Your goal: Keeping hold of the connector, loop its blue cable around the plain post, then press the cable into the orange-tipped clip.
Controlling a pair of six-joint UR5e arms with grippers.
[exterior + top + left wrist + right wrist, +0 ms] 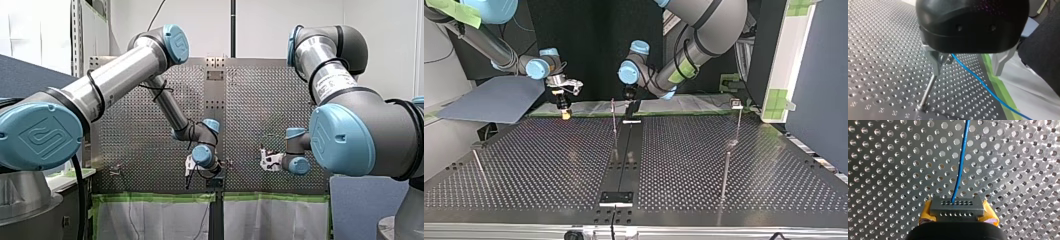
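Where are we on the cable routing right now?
Done: my right gripper grips the connector. In hand: my left gripper, open, straddles the blue cable beside the plain post. Left: no loop around the post shows yet, and the clipping comes after that.

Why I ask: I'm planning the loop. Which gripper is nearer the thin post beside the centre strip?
Left. My left gripper hangs over the post, one finger at its top. My right gripper, holding the connector, stands apart, at the top view's left of it.
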